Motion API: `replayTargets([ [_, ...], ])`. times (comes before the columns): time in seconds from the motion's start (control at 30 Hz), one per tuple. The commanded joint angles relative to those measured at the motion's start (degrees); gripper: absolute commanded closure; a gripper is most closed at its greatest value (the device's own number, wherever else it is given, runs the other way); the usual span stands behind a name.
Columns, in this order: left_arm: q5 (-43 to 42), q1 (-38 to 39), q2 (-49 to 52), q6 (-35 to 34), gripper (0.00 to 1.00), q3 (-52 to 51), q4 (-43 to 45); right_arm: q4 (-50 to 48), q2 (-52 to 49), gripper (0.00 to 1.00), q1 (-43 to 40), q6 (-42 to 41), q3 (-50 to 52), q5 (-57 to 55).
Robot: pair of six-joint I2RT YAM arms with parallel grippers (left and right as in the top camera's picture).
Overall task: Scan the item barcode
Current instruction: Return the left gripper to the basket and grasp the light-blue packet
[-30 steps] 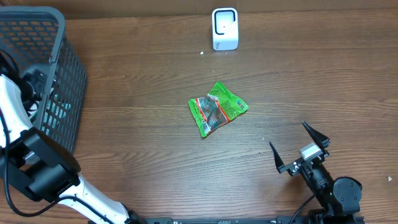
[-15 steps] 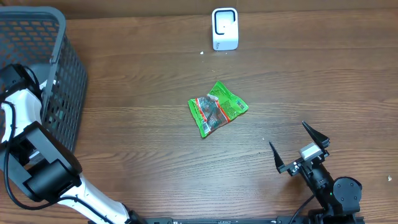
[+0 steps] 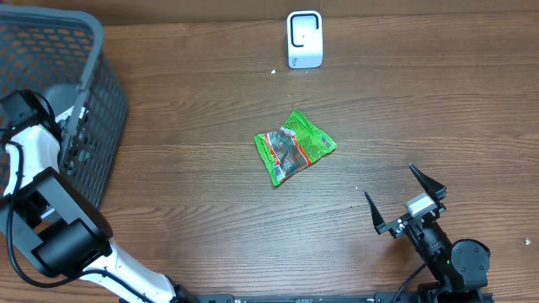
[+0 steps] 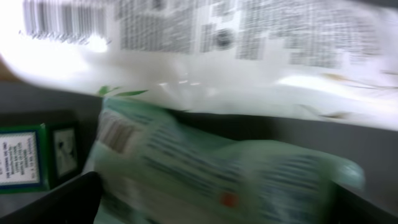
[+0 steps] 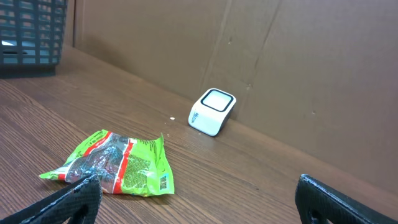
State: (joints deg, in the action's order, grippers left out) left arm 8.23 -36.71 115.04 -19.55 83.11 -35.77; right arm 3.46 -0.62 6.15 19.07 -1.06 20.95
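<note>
green packet (image 3: pixel 295 147) lies ahead-left of my open right gripper (image 3: pixel 388 180) — the nearer one; left gripper (image 3: pixel 82 139) is in the basket (image 3: pixel 101 93) — wide open, can't tell whether it's closing.

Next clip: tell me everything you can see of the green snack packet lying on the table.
The crumpled green plastic snack packet lies flat near the middle of the brown wooden table, turned diagonally in the overhead view. Its face carries a red band and white print around a shiny, greyish patch. The right wrist view shows a small dark printed code block near one lower corner, too small to read. The film is wrinkled and its edges curl up slightly. Only the table touches it.
</note>
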Motion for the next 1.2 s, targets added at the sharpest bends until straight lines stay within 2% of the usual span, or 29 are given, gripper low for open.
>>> replayTargets([
  [0.0, -0.48, 0.0, 5.95, -0.87, 0.19, -4.81, -1.53, -0.33, 0.46, 0.0, 0.37, -0.7, 0.61, -0.35],
  [0.03, -0.59, 0.0, 6.38, -0.85, 0.32, -4.81, -1.84, -0.31, 0.46, 0.0, 0.37, -0.7, 0.59, -0.35],
  [0.07, -0.79, 0.0, 6.47, -0.87, 0.49, -4.81, -2.01, -0.31, 0.46, 0.0, 0.37, -0.7, 0.61, -0.35],
  [0.1, -0.83, 0.0, 6.45, -1.09, 0.72, -4.74, -2.03, -0.31, 0.46, 0.0, 0.37, -0.7, 0.61, -0.35],
  [0.17, -0.98, 0.0, 6.12, -1.27, 0.96, -3.8, -2.23, -0.31, 0.46, 0.0, 0.37, -0.7, 0.61, -0.35],
  [0.3, -3.89, 0.0, 5.86, -1.25, 0.96, 2.67, -6.08, -0.33, 0.46, 0.0, 0.37, -0.7, 0.59, -0.35],
  [0.43, -6.03, 0.17, 5.79, -1.25, 0.96, 14.49, -14.8, -0.31, 0.46, 0.0, 0.37, -0.7, 0.61, -0.35],
  [0.7, -6.4, 1.36, 5.79, 1.55, 0.96, 48.02, -41.72, -0.31, 0.46, 0.0, 0.37, -0.7, 0.61, -0.35],
  [0.87, -7.08, 2.67, 5.79, 3.69, 0.96, 69.59, -54.8, -0.31, 0.46, 0.0, 0.37, -0.7, 0.61, -0.35],
  [0.97, -10.82, 3.69, 5.79, 5.92, 0.96, 81.7, -60.87, -0.31, 0.46, 0.0, 0.37, -0.7, 0.61, -0.35],
  [1.03, -19.08, 5.05, 4.79, 10.69, 0.96, 87.49, -61.05, -0.31, 0.46, 0.0, 0.37, -0.7, 0.61, -0.35],
  [1.1, -25.14, 6.93, 3.08, 12.24, 0.96, 89.53, -61.02, -0.31, 0.46, 0.0, 0.37, -0.7, 0.61, -0.35],
  [1.17, -27.02, 9.84, 1.11, 12.37, 0.96, 89.99, -61.02, -0.31, 0.46, 0.0, 0.37, -0.7, 0.61, -0.35],
])
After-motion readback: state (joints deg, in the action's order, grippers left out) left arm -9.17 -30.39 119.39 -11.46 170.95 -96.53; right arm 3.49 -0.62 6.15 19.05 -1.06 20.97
